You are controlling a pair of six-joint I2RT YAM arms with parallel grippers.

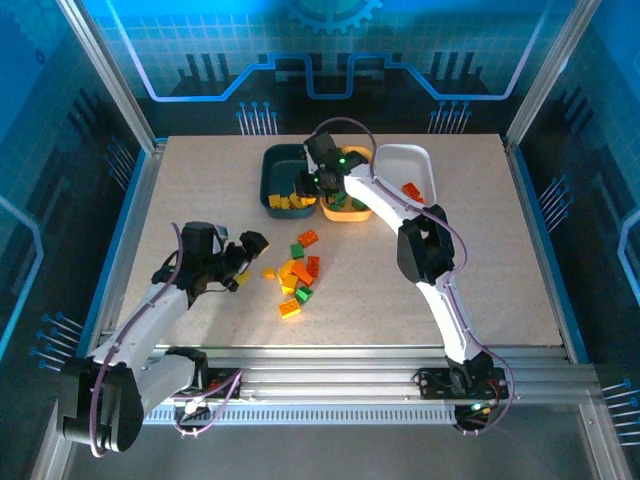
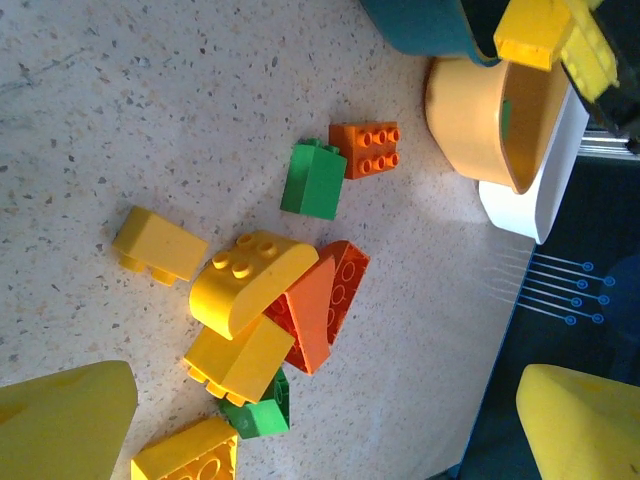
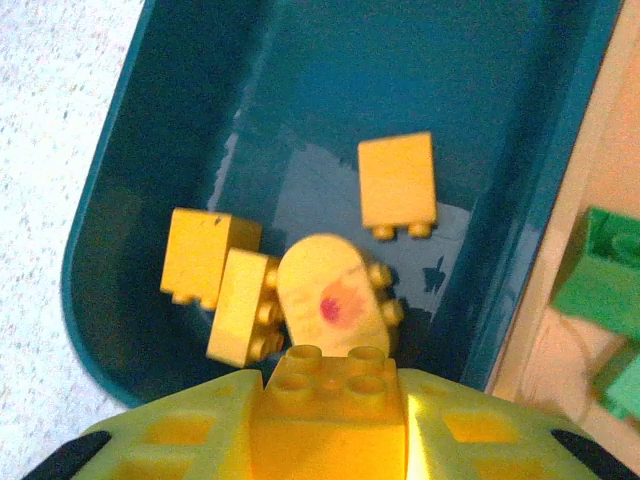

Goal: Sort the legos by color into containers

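Holding one yellow brick (image 3: 328, 375) tight, the right gripper (image 3: 330, 430) hung over the dark teal tray (image 3: 330, 80). Four yellow bricks (image 3: 396, 182) lay inside it. Three trays sat side by side. The orange-yellow tray (image 1: 360, 214) had green bricks (image 3: 600, 275), and the white tray (image 1: 400, 160) had red bricks (image 1: 412, 190). The left gripper (image 1: 248, 260) stood wide open, holding nothing, beside the loose pile (image 1: 298, 272) on the speckled table (image 1: 200, 180). Blue walls (image 1: 100, 60) stood around.
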